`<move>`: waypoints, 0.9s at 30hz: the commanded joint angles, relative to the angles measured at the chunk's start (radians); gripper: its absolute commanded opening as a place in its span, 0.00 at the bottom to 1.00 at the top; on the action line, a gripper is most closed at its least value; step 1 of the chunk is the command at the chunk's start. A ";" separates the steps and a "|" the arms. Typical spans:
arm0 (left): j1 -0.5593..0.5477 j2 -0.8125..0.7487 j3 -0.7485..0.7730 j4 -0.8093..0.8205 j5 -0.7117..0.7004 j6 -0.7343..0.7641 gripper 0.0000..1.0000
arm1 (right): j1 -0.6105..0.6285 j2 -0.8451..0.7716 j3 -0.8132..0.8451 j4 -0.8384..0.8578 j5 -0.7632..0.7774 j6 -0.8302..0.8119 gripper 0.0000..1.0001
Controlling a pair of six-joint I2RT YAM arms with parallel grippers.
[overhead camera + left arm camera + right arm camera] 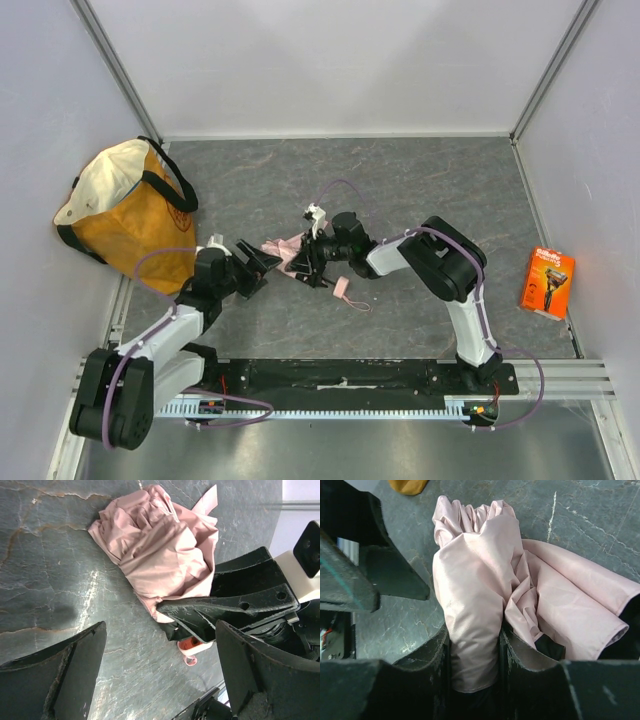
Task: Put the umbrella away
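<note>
umbrella (pixel 285 248) mid-table, not yet stowed; tote bag (pixel 130 225) far left; right gripper (pixel 475 647) clamps canopy; left gripper (pixel 265 268) spread wide, empty.

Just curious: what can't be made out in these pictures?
Lower end of the pale pink fabric folding umbrella: right wrist view, the right pincer clamps over it.
Inside of the orange-and-cream cloth tote bag: top view, its rim covers it.
Print on the orange razor box: top view, too small.
</note>
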 commanded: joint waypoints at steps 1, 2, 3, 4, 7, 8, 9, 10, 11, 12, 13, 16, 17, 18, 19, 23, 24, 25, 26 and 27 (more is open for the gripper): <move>-0.016 0.075 -0.011 0.165 -0.027 -0.105 0.94 | -0.020 0.180 -0.095 -0.404 -0.106 0.011 0.00; -0.031 0.098 -0.006 0.173 -0.046 -0.120 0.95 | -0.026 0.186 -0.093 -0.391 -0.122 0.026 0.00; -0.050 0.123 0.003 0.175 -0.069 -0.134 0.95 | -0.028 0.189 -0.092 -0.384 -0.134 0.033 0.00; -0.074 0.139 0.009 0.181 -0.100 -0.143 0.95 | -0.030 0.191 -0.087 -0.381 -0.140 0.037 0.00; -0.153 0.189 0.021 0.216 -0.217 -0.153 0.95 | -0.033 0.200 -0.070 -0.390 -0.165 0.047 0.00; -0.174 0.202 0.018 0.233 -0.241 -0.157 0.95 | -0.034 0.203 -0.061 -0.396 -0.171 0.048 0.00; -0.179 0.215 0.015 0.244 -0.257 -0.165 0.95 | -0.036 0.208 -0.054 -0.408 -0.174 0.047 0.00; -0.180 0.218 0.006 0.256 -0.266 -0.173 0.95 | -0.039 0.214 -0.049 -0.414 -0.181 0.048 0.00; -0.182 0.218 -0.012 0.280 -0.306 -0.182 0.95 | -0.040 0.219 -0.043 -0.416 -0.194 0.053 0.00; -0.183 0.216 -0.031 0.323 -0.320 -0.185 0.95 | -0.042 0.222 -0.040 -0.419 -0.200 0.054 0.00; -0.184 0.219 -0.046 0.351 -0.332 -0.185 0.95 | -0.042 0.223 -0.037 -0.420 -0.205 0.057 0.00; -0.184 0.232 -0.051 0.356 -0.350 -0.173 0.95 | -0.045 0.229 -0.026 -0.423 -0.231 0.066 0.00; -0.185 0.236 -0.057 0.366 -0.358 -0.174 0.95 | -0.048 0.232 -0.023 -0.423 -0.241 0.073 0.00; -0.182 0.244 -0.064 0.368 -0.361 -0.182 0.95 | -0.048 0.235 -0.020 -0.423 -0.246 0.082 0.00; -0.183 0.256 -0.067 0.374 -0.361 -0.188 0.95 | -0.049 0.237 -0.015 -0.423 -0.257 0.089 0.00; -0.197 0.281 -0.054 0.310 -0.369 -0.206 0.95 | -0.056 0.240 -0.011 -0.391 -0.295 0.151 0.00; -0.202 0.278 -0.040 0.272 -0.379 -0.219 0.95 | -0.057 0.237 -0.014 -0.375 -0.303 0.174 0.00; -0.210 0.278 -0.032 0.241 -0.392 -0.226 0.95 | -0.059 0.234 -0.015 -0.358 -0.310 0.192 0.00; -0.216 0.276 -0.028 0.218 -0.399 -0.235 0.95 | -0.059 0.229 -0.015 -0.345 -0.318 0.204 0.00; -0.219 0.278 -0.023 0.198 -0.407 -0.248 0.94 | -0.059 0.225 -0.020 -0.321 -0.327 0.223 0.00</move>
